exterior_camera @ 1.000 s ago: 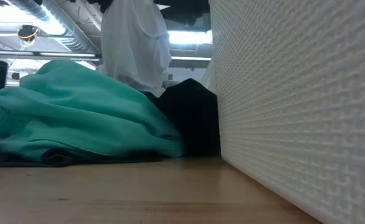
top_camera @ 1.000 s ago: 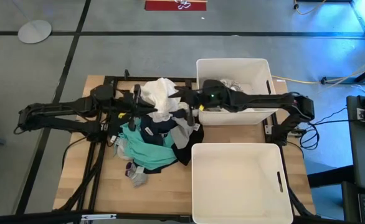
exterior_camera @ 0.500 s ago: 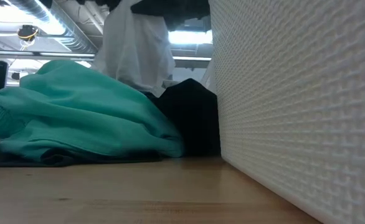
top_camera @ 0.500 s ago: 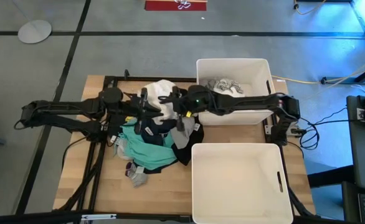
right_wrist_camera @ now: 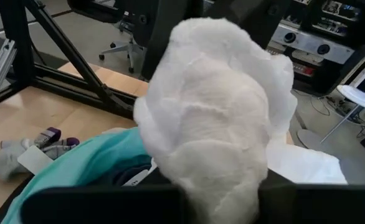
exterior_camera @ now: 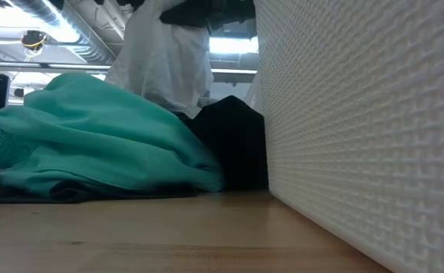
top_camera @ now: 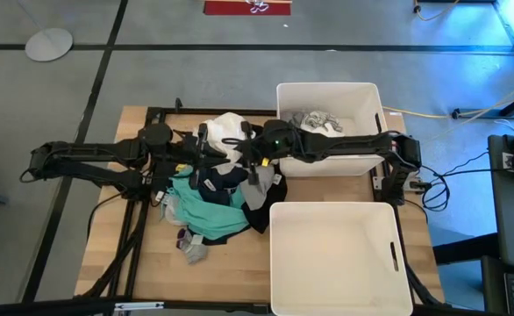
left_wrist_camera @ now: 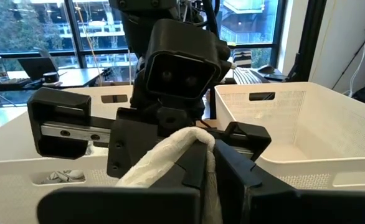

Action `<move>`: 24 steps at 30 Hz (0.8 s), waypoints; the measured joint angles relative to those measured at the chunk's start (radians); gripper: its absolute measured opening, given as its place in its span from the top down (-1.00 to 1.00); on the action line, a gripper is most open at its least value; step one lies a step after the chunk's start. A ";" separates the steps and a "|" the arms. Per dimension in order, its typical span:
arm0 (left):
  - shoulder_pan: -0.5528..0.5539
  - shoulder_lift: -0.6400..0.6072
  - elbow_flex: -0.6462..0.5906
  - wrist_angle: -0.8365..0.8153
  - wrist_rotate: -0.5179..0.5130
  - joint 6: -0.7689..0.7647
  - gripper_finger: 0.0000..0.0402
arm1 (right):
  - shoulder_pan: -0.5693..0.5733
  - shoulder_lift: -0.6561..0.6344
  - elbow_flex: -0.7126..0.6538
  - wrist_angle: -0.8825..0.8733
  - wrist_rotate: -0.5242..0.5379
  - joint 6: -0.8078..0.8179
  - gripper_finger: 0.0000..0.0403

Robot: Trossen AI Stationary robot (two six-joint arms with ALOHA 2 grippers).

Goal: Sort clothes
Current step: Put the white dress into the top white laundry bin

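Mid-handoff above pile: my left gripper (top_camera: 206,146) clamped on white garment (top_camera: 226,132); my right gripper (top_camera: 245,147) closed onto same cloth. Next, I judge: left releases, right carries to far bin (top_camera: 329,90).

No legible text or labels

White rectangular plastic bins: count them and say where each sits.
2. One white rectangular plastic bin sits at the table's far right side, holding grey fabric; the other white bin sits nearer, at the front right, showing nothing inside.
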 joint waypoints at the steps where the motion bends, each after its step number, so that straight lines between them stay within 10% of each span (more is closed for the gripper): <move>1: 0.000 0.000 0.000 0.002 0.000 0.003 0.93 | 0.000 -0.001 0.000 0.000 0.000 -0.002 0.83; 13: 0.002 -0.001 0.000 0.016 -0.011 -0.006 0.88 | 0.006 -0.047 -0.001 -0.032 0.076 -0.004 0.76; 24: 0.002 -0.039 0.028 -0.030 -0.149 -0.002 0.18 | 0.004 -0.194 -0.001 -0.080 0.198 -0.028 0.73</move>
